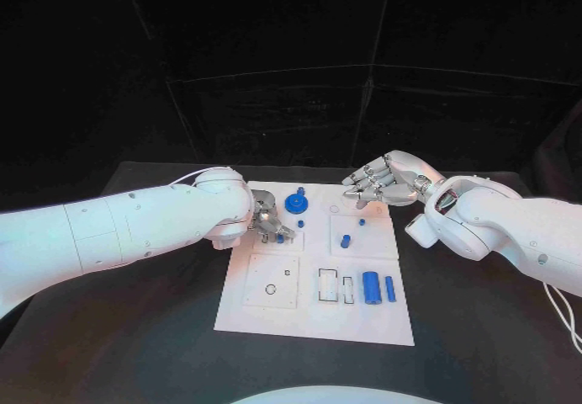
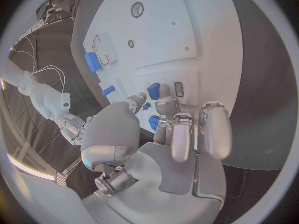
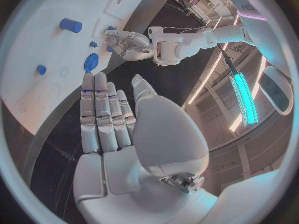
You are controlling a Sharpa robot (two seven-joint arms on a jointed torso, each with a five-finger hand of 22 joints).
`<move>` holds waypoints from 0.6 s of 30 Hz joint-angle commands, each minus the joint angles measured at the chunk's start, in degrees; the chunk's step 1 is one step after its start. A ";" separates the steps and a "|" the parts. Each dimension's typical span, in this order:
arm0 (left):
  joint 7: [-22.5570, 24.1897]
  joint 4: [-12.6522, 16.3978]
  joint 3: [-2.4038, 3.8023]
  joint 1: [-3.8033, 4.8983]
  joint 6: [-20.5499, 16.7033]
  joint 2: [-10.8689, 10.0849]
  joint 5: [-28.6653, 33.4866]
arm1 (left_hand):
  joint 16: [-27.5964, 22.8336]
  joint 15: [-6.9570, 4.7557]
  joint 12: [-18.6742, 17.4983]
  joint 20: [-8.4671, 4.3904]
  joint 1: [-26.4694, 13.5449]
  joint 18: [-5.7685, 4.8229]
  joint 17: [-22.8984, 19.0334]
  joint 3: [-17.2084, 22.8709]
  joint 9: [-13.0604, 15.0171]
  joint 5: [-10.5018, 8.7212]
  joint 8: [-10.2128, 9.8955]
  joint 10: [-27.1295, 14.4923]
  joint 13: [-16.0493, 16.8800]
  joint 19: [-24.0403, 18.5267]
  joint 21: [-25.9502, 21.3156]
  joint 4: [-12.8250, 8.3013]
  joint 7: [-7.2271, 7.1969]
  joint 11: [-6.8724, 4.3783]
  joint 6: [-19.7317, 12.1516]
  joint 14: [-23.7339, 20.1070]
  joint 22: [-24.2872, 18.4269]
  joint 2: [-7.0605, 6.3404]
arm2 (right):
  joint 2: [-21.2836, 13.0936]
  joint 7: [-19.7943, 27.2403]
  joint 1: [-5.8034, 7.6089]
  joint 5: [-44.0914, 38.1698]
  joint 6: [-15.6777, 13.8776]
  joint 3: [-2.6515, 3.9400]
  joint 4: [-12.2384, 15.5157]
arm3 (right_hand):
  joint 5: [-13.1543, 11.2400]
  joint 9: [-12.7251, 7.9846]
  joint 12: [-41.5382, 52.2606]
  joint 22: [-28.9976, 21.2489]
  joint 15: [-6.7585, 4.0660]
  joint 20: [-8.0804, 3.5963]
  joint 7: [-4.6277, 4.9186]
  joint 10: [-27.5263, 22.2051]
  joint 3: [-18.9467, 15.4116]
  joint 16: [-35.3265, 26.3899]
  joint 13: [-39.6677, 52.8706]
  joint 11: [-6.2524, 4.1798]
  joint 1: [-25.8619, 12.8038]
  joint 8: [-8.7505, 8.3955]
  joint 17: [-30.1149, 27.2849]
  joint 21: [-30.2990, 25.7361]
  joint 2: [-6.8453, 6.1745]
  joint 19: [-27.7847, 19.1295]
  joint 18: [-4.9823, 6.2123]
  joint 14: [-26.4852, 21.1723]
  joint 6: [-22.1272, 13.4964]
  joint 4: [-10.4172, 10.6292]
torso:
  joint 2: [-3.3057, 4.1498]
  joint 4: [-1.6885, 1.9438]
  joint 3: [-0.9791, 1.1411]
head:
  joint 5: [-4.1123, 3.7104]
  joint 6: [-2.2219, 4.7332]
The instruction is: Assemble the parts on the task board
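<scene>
The white task board (image 1: 313, 316) lies in the middle of the table. My left hand (image 1: 269, 222) reaches down onto its far left part, where thumb and a finger pinch a small blue part (image 2: 152, 90) standing on the board. More small blue parts (image 2: 154, 122) sit close under the fingers. A blue round disc (image 1: 297, 203) stands just beyond that hand. My right hand (image 1: 386, 181) hovers over the board's far right corner with straight fingers and holds nothing. A thick blue cylinder (image 1: 371, 287) and a thin blue pin (image 1: 390, 289) lie near the board's front right.
Two small blue pieces (image 1: 346, 241) stand in the board's right panel. Rectangular outlines (image 1: 329, 284) and a round hole (image 1: 271, 290) mark the front part of the board. Black table (image 1: 485, 337) surrounds it on all sides.
</scene>
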 commanded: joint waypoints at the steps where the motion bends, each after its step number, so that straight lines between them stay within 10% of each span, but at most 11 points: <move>1: -0.15 0.33 0.04 0.05 -0.72 -0.24 0.16 | 0.19 -0.38 0.39 0.10 -0.20 -0.95 15.09 -1.82 -0.12 -0.18 -0.38 0.34 0.11 0.39 0.23 0.69 0.00 -0.07 0.39 6.05 0.15 0.02 | 0.07 0.35 0.11 -0.05 0.42 0.03 0.03 | 0.34 -0.01 -0.20 -0.11 0.21 0.45 0.02 -0.38 -0.48 -0.37 -0.09 0.07 -0.70 -0.21 -0.07 -0.39 0.07 0.09 0.18 -0.20 -0.33 -0.03 | -0.05 -0.05 -0.02 | -0.06 -0.05; 9: 0.12 2.09 0.35 0.21 -1.95 -1.88 0.28 | 0.19 -0.42 0.23 0.06 0.06 -0.86 15.09 -6.12 -0.32 -1.18 -0.39 0.26 -0.10 0.25 -0.08 1.19 -0.02 -0.09 0.42 6.05 -0.19 0.40 | 0.12 0.36 0.11 -0.05 0.45 0.02 -0.14 | 0.39 -0.01 -0.22 -0.22 0.27 0.52 0.07 -0.53 -0.68 -0.50 -0.09 0.12 -0.88 -0.21 -0.07 -0.58 0.14 0.07 0.18 -0.29 -0.42 0.04 | -0.12 -0.05 0.03 | -0.09 0.01; 18: -0.94 3.71 6.04 1.58 2.44 -4.11 2.41 | 0.19 0.29 -4.61 0.54 4.40 -0.16 15.09 -9.79 -1.24 -1.22 -2.20 -4.02 -6.27 -1.25 -2.77 0.46 1.25 0.94 -2.97 6.05 -3.88 0.92 | 0.10 0.39 0.11 -0.05 0.41 0.02 -0.50 | 0.41 -0.01 -0.24 -0.30 0.32 0.56 0.10 -0.65 -0.81 -0.60 -0.09 0.17 -0.99 -0.22 -0.07 -0.72 0.18 0.05 0.18 -0.36 -0.50 0.07 | -0.13 -0.08 0.07 | -0.08 0.27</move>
